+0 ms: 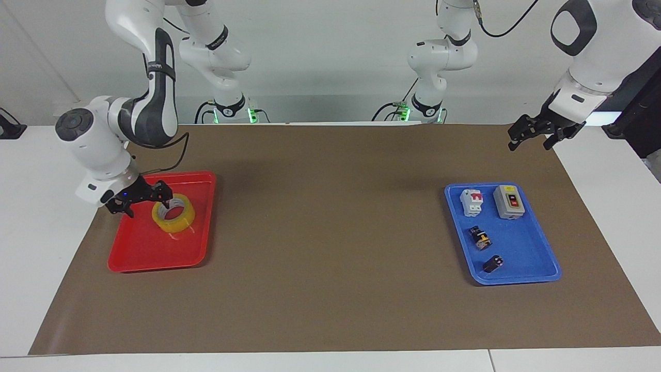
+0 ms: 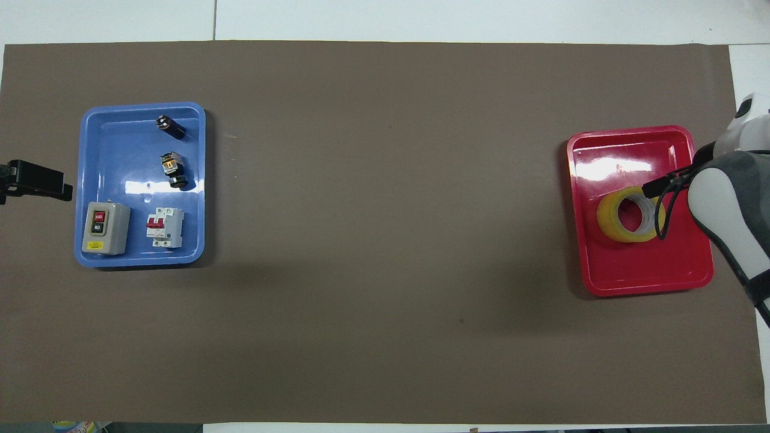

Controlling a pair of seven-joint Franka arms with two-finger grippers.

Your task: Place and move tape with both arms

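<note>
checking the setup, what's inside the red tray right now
Only the tape lies in the red tray, flat, with the right hand over the tray's edge beside it. In the overhead view the arm covers part of the right edge.

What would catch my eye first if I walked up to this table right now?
Probably the yellow tape, a bright ring lying in the red tray at the right arm's end of the table, with the right gripper spread open at its edge. Then the blue tray at the left arm's end, holding four small electrical parts, while the left gripper waits in the air.
</note>
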